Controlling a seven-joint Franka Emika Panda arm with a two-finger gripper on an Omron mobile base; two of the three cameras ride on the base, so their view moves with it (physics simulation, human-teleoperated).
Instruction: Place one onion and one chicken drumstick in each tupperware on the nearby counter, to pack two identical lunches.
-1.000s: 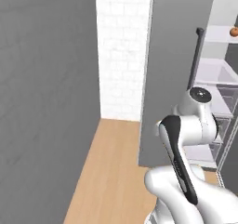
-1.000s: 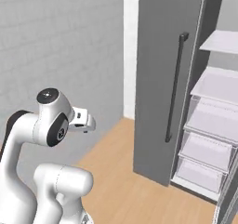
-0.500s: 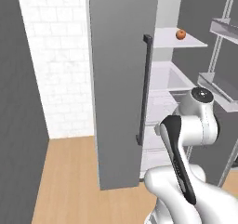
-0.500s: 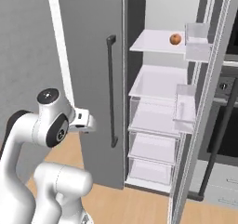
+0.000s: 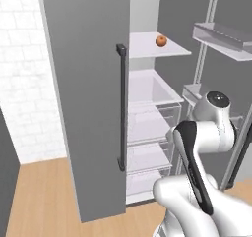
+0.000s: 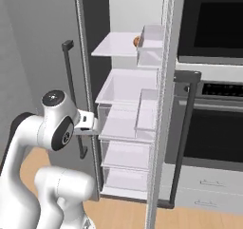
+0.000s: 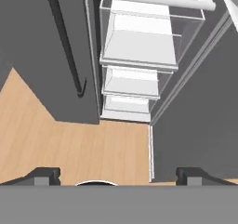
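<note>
We see the onion high on the fridge shelf, far above our wide, empty pincer, which points down at the floor.

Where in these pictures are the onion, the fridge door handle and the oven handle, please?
onion [image 5: 161,41]: left base view, middle of the round orange ball on the upper shelf.
fridge door handle [image 5: 121,108]: left base view, midway down the dark vertical bar.
oven handle [image 6: 222,104]: right base view, the horizontal grey bar.

Even flat light, soft shadows, sharp
</note>
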